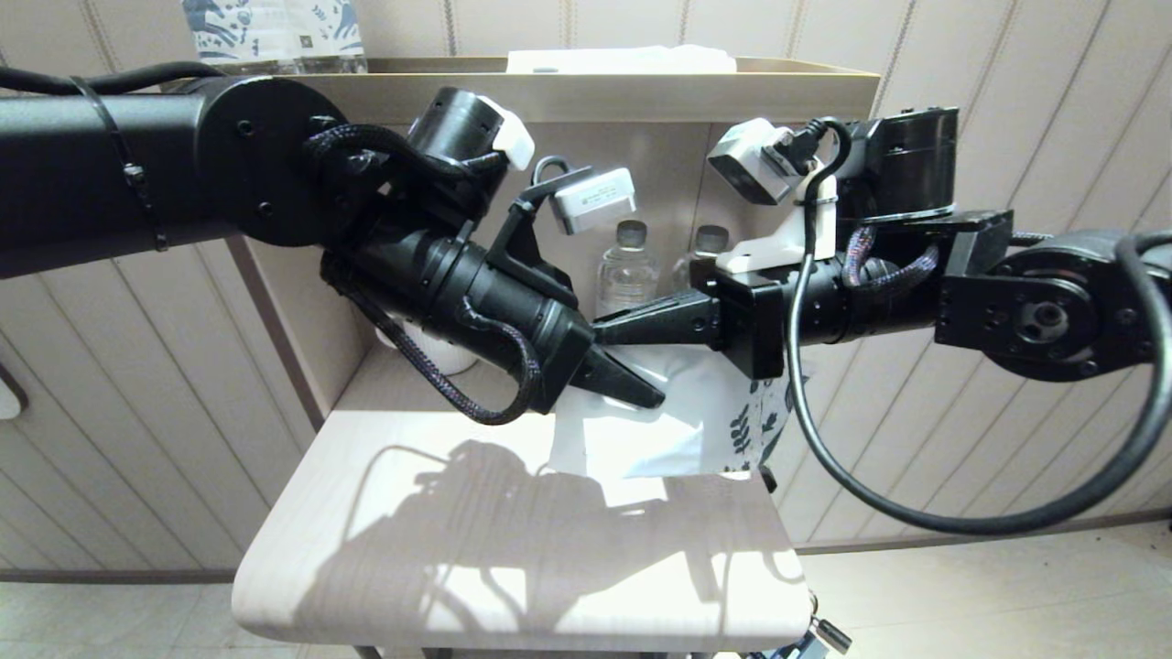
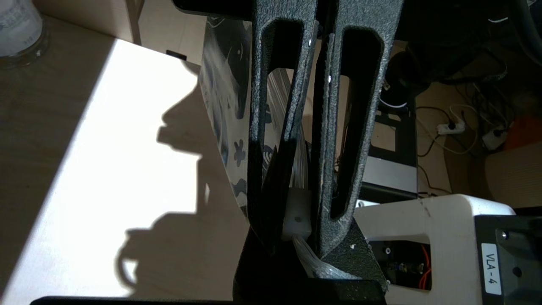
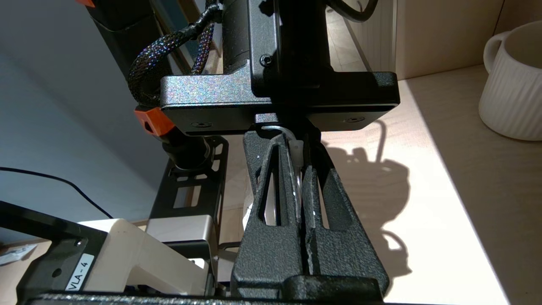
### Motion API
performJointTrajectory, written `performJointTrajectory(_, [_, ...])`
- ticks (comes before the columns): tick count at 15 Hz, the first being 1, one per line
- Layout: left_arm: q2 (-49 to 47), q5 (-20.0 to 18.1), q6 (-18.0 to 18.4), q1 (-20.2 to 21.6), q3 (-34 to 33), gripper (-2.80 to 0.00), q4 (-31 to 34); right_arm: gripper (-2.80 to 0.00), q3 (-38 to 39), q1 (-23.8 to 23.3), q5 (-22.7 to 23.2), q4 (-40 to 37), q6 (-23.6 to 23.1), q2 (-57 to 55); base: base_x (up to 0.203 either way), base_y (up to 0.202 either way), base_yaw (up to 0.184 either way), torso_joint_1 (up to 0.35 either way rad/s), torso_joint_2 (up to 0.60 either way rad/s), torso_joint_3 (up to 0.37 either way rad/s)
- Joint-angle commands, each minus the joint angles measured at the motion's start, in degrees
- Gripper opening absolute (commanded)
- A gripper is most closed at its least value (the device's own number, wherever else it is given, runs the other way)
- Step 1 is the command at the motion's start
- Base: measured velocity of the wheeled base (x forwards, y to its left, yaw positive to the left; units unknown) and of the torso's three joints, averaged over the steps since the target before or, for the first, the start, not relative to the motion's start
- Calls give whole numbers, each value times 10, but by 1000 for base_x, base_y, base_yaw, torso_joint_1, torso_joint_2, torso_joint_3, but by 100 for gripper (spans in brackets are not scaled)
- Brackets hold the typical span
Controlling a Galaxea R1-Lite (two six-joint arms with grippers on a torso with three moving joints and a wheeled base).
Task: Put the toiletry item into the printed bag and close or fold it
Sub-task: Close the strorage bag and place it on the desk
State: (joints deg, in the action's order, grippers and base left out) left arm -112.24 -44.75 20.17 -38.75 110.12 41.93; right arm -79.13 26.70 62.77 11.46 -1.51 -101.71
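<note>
The printed bag [image 1: 682, 426], white with blue leaves [image 1: 749, 430], hangs above the pale table [image 1: 366, 549] between my two grippers. My left gripper [image 1: 641, 392] points down and to the right, shut on the bag's top edge. My right gripper [image 1: 604, 331] reaches in level from the right until its tips almost touch the left gripper's body. It is shut on the bag's white zip slider [image 3: 297, 152], which sits between its fingertips [image 3: 283, 146]. The left wrist view shows the same slider [image 2: 296, 217] and the bag's printed side [image 2: 224, 106]. The toiletry item is out of view.
Two water bottles [image 1: 627, 270] stand in the shelf niche behind the grippers. A white ribbed mug [image 3: 512, 84] sits on the table under the left arm. Blue-and-white printed packs [image 1: 275, 32] stand on the shelf top. The table's rounded front edge [image 1: 513, 631] is near me.
</note>
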Motion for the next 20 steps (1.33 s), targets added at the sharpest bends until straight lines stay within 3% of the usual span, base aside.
performJointTrajectory(1, [0, -2, 1, 0, 0, -280, 3, -280, 0, 0, 3, 1, -1, -1, 0, 0, 0, 0, 0, 0])
performJointTrajectory(6, [3, -2, 1, 1, -3, -280, 3, -280, 3, -7, 3, 1, -2, 3, 0, 0, 0, 0, 0, 0])
performJointTrajectory(13, [41, -3, 1, 43, -23, -280, 1, -280, 10, -19, 3, 1, -2, 5, 0, 0, 0, 0, 0, 0])
performJointTrajectory(16, [85, -1, 3, 76, -56, -280, 0, -280, 10, -20, 3, 1, -3, 5, 0, 0, 0, 0, 0, 0])
performJointTrajectory(20, [159, -3, 28, 154, -142, -280, -1, -280, 9, -24, 3, 1, -2, 5, 0, 0, 0, 0, 0, 0])
